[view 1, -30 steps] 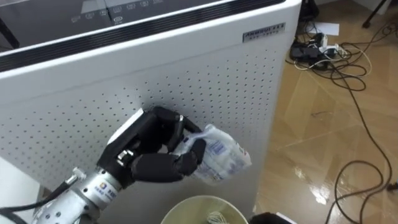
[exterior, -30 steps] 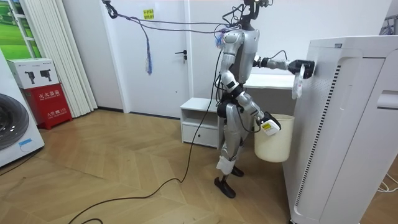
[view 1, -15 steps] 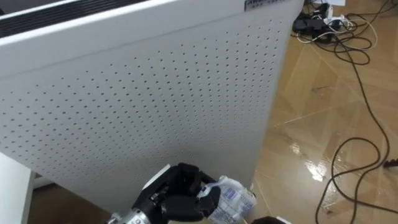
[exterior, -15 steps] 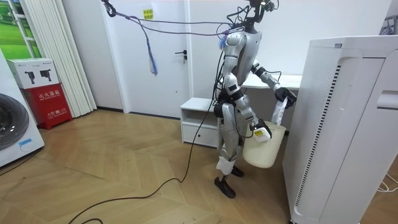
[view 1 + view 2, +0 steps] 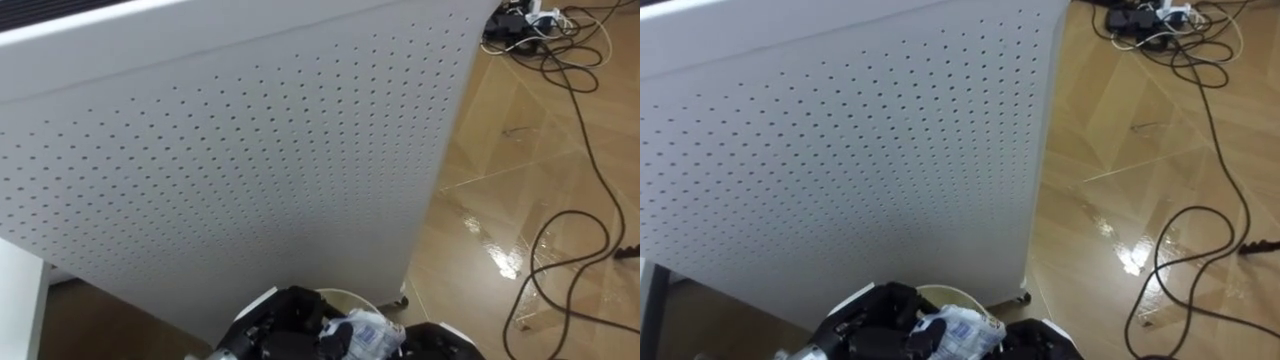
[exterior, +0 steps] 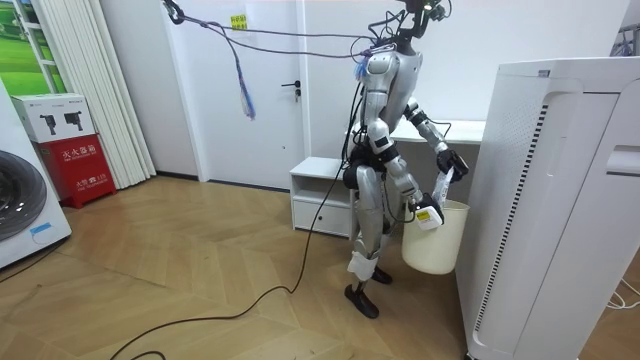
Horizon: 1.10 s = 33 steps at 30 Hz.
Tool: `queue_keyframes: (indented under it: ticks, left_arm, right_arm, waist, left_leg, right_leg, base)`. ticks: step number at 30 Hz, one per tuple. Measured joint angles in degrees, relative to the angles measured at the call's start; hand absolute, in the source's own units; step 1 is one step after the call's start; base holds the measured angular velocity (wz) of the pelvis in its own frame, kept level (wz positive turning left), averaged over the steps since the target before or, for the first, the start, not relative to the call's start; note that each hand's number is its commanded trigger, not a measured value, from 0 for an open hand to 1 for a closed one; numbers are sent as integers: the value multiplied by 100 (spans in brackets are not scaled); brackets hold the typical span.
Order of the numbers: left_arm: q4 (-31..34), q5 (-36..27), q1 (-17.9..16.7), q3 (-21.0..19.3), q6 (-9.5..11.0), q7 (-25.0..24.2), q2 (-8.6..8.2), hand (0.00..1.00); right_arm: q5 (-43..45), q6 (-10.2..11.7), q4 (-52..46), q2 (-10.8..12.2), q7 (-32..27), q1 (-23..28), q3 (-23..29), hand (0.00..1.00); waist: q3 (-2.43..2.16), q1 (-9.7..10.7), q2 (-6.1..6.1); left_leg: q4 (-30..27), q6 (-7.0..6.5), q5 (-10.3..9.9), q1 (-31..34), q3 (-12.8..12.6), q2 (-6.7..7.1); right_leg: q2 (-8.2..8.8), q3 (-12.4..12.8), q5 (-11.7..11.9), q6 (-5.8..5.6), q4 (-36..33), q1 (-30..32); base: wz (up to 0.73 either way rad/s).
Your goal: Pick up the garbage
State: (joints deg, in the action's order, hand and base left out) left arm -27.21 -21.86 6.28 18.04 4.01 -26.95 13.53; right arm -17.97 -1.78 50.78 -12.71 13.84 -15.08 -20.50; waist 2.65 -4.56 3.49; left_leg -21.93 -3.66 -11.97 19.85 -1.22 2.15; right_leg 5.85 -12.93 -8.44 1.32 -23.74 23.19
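At the bottom of the left eye view, my left hand [image 5: 285, 328] is shut on a crumpled clear plastic wrapper with blue print [image 5: 372, 334]. It holds the wrapper just over the rim of a white bin [image 5: 345, 293]. The right eye view has the same hand [image 5: 880, 320], wrapper [image 5: 958, 330] and bin rim [image 5: 940, 292]. In the room view I stand facing a tall white appliance. There my left hand [image 6: 447, 165] is lowered toward the bin [image 6: 437, 240], which hangs from my right hand [image 6: 420, 210] at its rim.
The big white perforated appliance [image 5: 230, 150] stands close in front of me. Dark cables [image 5: 575, 230] and a power strip [image 5: 520, 18] lie on the wooden floor to the right. A low white cabinet [image 6: 320, 195] stands behind me.
My left hand has come down with the wrapper from in front of the appliance's panel to just over the bin. The bin swung a little in my right hand.
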Motion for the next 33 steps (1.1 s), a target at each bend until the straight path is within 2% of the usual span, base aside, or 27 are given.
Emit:
queue_keyframes:
  ticks: [2, 3, 4, 5, 6, 14, 22, 28, 29, 33]
  left_arm:
    - [-47, 0, 3, 0, 0, -9, 9, 100]
    - [-71, 3, 3, 0, 0, -13, 9, 76]
    - [-75, 7, 3, 0, 0, -18, 9, 46]
    - [-75, 8, 4, 0, 0, -21, 12, 11]
    - [-75, 10, 4, 0, 0, -31, 25, 0]
    - [-100, 10, 0, -1, -87, -83, 202, 0]
    - [-101, 6, 0, -1, -176, -101, 283, 0]
    - [-100, 3, -14, 0, -236, -128, 282, 0]
    - [-99, 1, -61, -1, -236, -128, 282, 0]
    - [-100, 2, -210, 2, -239, -128, 286, 0]
  right_arm:
    - [0, 0, 9, -9, 1, 0, 0, 100]
    - [1, 0, 11, -15, 2, 0, 0, 100]
    - [2, 0, 12, -22, 2, 0, 0, 100]
    - [2, 0, 12, -27, 2, 0, 3, 100]
    - [3, 0, 13, -49, 4, 0, 28, 100]
    - [0, 0, 19, -88, 5, 1, 54, 100]
    - [-6, 0, 57, -122, 5, 1, 51, 100]
    - [-13, 0, 83, -142, 47, 40, 39, 100]
    - [-20, 0, 82, -144, 86, 83, 39, 100]
    - [-57, -1, 106, -178, 126, 183, 35, 100]
  waist:
    - [0, 0, 0]
    - [-1, -1, 0]
    - [-2, -2, 0]
    - [-5, -9, 0]
    - [-8, -11, -2]
    - [-17, -36, 6]
    - [-30, -42, 8]
    - [-34, -46, 2]
    - [-59, -43, -5]
    - [-85, -37, -18]
  left_leg:
    - [-9, 0, 0, 3, 0, 0]
    - [-17, 0, 0, 8, 0, 0]
    - [-32, 0, 0, 24, 0, 0]
    - [-41, 0, 0, 39, 1, 0]
    - [-54, 0, 0, 62, -1, 0]
    - [-90, 5, 3, 81, -19, 3]
    - [-90, 7, 5, 34, -23, 0]
    - [-57, 7, 4, -108, -16, -7]
    - [-44, 6, 4, -143, -19, -9]
    - [27, 7, 4, -260, 15, -8]
  right_leg:
    - [0, -1, 0, 0, -4, -1]
    - [2, -3, 0, 0, -9, 0]
    - [5, -4, 0, 0, -19, 9]
    - [6, -3, 0, 0, -23, 20]
    - [8, 1, 1, 1, -36, 46]
    - [17, 16, -3, 12, -102, 86]
    - [14, 20, -1, 14, -106, 49]
    - [3, 2, 1, 17, -54, -120]
    - [0, 2, 2, 17, -33, -158]
    - [2, -87, 0, 15, 36, -313]
  base:
    - [0]
    - [0]
    - [0]
    - [0]
    - [0]
    - [0]
    - [0]
    - [0]
    - [0]
    - [6]
